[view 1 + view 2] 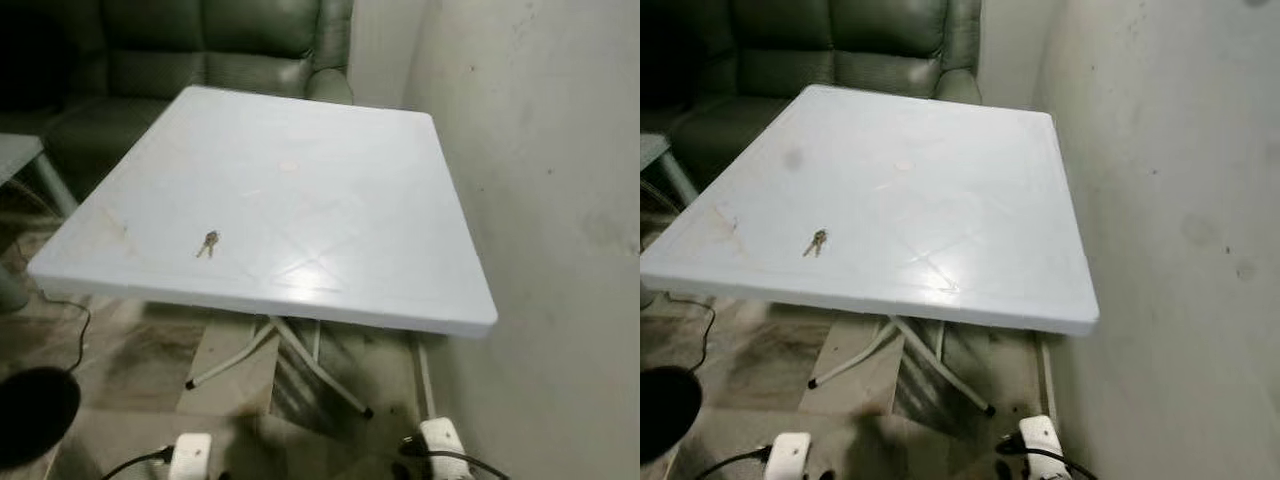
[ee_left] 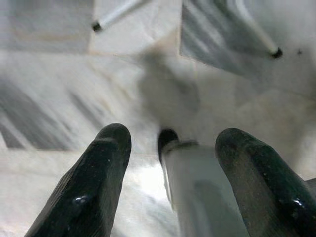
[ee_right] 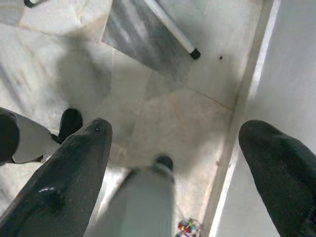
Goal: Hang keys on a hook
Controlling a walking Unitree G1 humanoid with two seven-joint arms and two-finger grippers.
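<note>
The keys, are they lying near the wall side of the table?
No, the keys lie near the table's front edge on the robot's left, away from the wall.

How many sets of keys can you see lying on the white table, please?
1. A single small bunch of keys lies on the white table, near its front edge on the robot's left side. How many keys the bunch holds is too small to tell.

Dim room; glare patch on table [image 1: 300,275]; dark sofa [image 1: 200,45]; wrist views blurred.
</note>
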